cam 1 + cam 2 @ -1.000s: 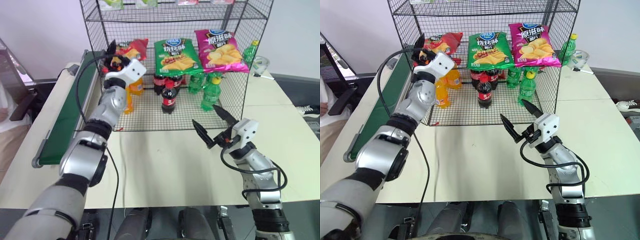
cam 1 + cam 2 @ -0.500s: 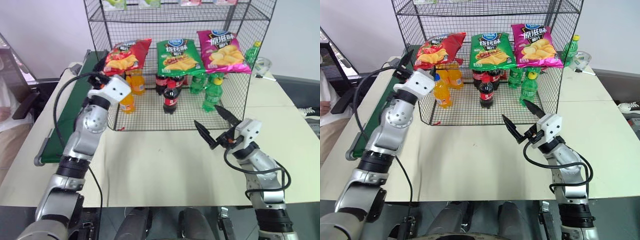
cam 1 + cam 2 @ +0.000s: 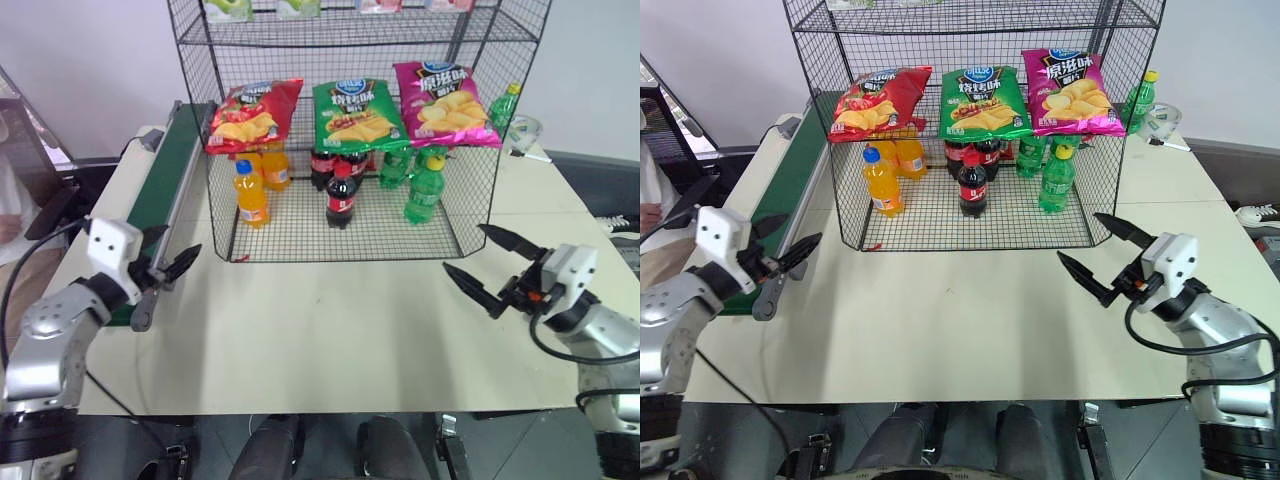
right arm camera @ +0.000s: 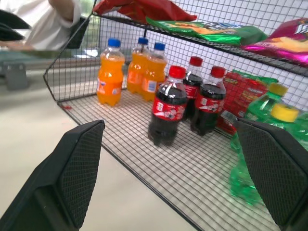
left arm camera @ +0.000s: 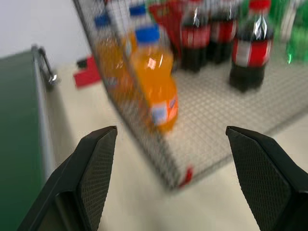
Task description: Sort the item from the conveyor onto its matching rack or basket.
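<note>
The item, a red crisp bag [image 3: 252,113], lies on the left end of a shelf in the rack [image 3: 470,190], a black wire-grid cage at the back of the table. It also shows in the right wrist view as the red bag [image 4: 139,7]. The conveyor [image 3: 160,190], a dark green belt, runs along the table's left side with nothing on it. My left gripper [image 3: 788,238] hangs open and empty over the conveyor's near end, well away from the bag. My right gripper [image 3: 463,248] stands open and empty in front of the rack's right corner.
Green [image 3: 357,112] and magenta [image 3: 443,103] crisp bags lie beside the red one. Orange [image 3: 251,194], cola [image 3: 341,197] and green [image 3: 424,190] bottles stand on the rack's floor. A person sits at the far left [image 3: 648,190]. Bare table lies between my grippers.
My left gripper has pulled back from the red bag on the shelf, down and left to the conveyor's near end; the bag stays on the shelf. My right gripper shifted right.
</note>
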Robot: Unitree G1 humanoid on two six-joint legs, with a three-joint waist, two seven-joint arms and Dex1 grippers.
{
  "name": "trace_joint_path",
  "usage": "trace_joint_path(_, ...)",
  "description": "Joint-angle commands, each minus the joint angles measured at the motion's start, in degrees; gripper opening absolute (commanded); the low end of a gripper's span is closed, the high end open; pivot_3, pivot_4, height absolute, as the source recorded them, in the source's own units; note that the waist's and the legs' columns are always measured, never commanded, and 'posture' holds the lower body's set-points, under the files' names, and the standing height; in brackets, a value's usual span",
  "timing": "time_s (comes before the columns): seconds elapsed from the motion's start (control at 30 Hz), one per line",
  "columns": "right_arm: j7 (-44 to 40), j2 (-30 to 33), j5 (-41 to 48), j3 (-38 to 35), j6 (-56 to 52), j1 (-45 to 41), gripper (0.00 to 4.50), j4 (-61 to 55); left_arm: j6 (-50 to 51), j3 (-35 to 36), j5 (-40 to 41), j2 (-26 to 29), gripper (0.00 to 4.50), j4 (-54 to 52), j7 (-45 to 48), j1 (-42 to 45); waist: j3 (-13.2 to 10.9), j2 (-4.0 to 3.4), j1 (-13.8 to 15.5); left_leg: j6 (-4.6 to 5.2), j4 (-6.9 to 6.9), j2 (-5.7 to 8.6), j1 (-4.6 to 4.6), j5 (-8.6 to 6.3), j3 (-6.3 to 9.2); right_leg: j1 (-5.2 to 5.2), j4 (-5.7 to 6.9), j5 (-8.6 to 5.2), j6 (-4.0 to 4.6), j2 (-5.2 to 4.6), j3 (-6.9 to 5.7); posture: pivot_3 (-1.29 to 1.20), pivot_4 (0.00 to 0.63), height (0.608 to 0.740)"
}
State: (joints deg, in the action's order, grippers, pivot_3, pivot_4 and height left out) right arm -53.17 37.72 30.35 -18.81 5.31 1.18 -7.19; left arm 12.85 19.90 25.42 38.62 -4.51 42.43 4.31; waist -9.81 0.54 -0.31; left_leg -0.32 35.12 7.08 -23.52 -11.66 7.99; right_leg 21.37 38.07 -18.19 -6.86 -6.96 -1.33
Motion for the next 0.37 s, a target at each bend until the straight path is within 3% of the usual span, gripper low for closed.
trace_joint_path(0.03,-3.6,2.5,2.9,-3.5,-1.5,1.4,4.50,0.5,-2.2,4.0,2.2,1.7,3.78,-0.2,3.6,-1.7,0.0,0.00,0.1,0.01,0.00,0.00,0.00,-0.01,0.00,0.00,-0.02,0.00,0.00,-0.02,0.00,0.00,0.150,0.740)
trace_joint_path(0.37,-8.8,5.0,1.8,-7.0,0.0,4.6,4.50,4.8,-8.0,7.8,0.6,4.0,3.78,13.5,8.9,-4.1,0.0,-0.01,0.5,0.02,-0.03,-0.01,0.00,-0.02,-0.03,0.02,-0.06,-0.02,0.03,-0.06,0.00,0.00,0.150,0.740)
